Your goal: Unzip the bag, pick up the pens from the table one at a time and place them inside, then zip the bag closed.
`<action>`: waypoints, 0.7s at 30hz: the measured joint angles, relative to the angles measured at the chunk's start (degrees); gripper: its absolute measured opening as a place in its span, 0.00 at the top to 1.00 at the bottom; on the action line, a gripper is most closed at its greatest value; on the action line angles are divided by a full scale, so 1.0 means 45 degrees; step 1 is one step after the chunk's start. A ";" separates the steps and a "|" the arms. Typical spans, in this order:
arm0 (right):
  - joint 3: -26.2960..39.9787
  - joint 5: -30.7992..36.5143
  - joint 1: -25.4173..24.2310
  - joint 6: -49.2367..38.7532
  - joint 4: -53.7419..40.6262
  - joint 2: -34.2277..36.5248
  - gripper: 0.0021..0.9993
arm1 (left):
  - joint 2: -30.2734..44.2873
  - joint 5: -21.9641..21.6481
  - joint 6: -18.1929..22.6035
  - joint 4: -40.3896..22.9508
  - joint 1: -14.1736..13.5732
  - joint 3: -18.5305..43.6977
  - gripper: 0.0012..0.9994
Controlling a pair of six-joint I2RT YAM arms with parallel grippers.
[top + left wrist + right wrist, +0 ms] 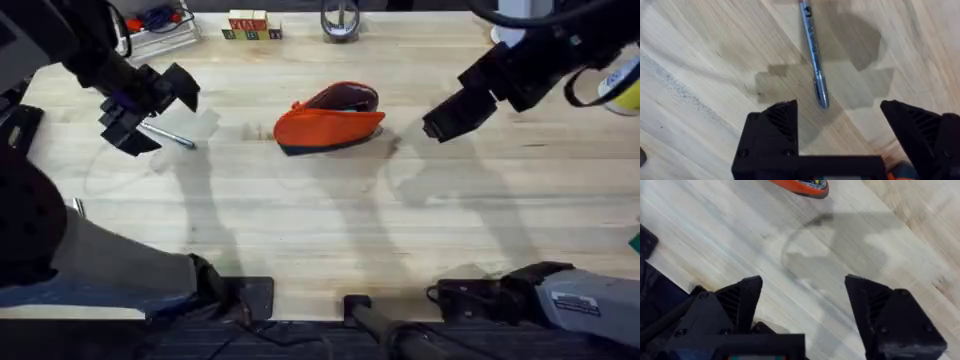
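One silver pen (813,47) lies on the surface (300,230), partly hidden under our released left hand (150,105); the gaping bag (330,120) sits mid-surface, beside our released, empty right hand (447,122).

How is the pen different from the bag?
The pen is thin, straight and silver-grey; the bag is fat, soft and orange with a dark base. The pen is much smaller than the bag. The pen lies right under the open left gripper; the bag sits in the middle, beside the right gripper, with its top gaping open. Both rest on the table, and neither is held.
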 joint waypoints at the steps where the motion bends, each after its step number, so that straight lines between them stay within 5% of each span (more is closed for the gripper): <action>1: 0.0000 0.0000 0.0000 0.0000 0.0000 -0.0004 0.00 | 0.0000 -0.0004 -0.0104 0.0001 0.0065 0.0000 0.01; 9: 0.0000 0.0000 0.0000 0.0000 0.0000 -0.0004 0.00 | 0.0000 -0.0374 -0.1246 0.0137 0.0518 -0.0019 0.01; 21: 0.0000 0.0000 0.0000 0.0000 0.0000 -0.0002 0.00 | 0.0558 -0.0751 -0.1576 0.0717 0.0592 -0.0019 0.01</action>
